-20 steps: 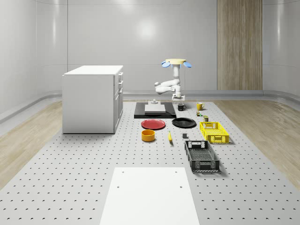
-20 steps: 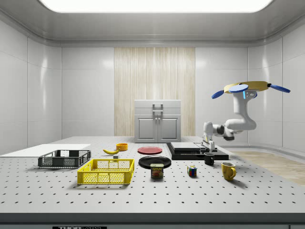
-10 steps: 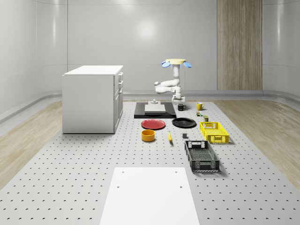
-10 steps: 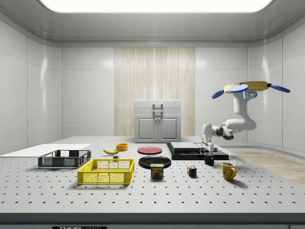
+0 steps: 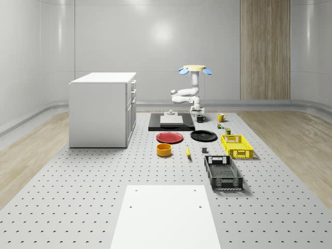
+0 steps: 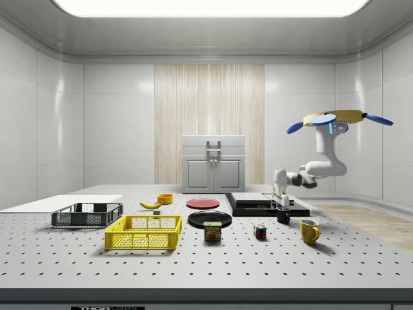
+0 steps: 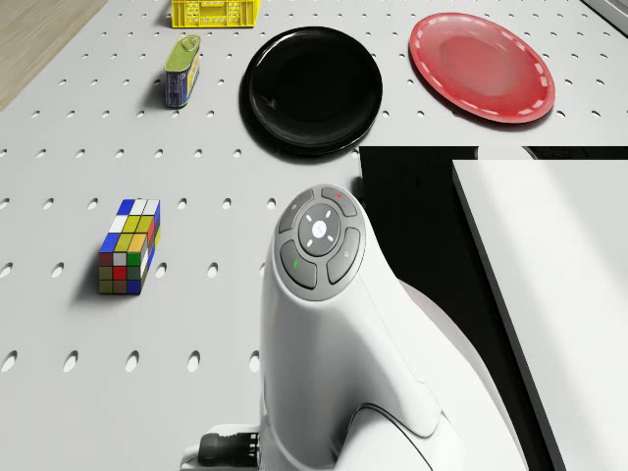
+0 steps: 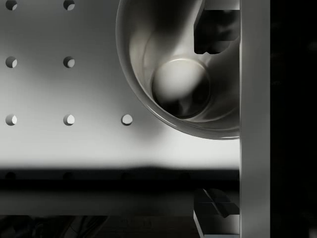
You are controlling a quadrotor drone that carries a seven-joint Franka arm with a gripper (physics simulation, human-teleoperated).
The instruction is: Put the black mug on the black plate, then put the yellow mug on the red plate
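The black mug (image 6: 282,216) is standing on the perforated table (image 6: 193,258) beside the black slab (image 6: 258,208), at 3 o'clock of the black plate (image 6: 209,219) in the side view. The drone (image 6: 340,118) is hovering above the table's far end. The gripper (image 6: 279,204) is reaching down onto the mug with its fingers (image 8: 217,30) spread apart, one inside the rim.

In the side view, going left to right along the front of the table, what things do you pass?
Black crate → yellow crate → tin can → puzzle cube → yellow mug.
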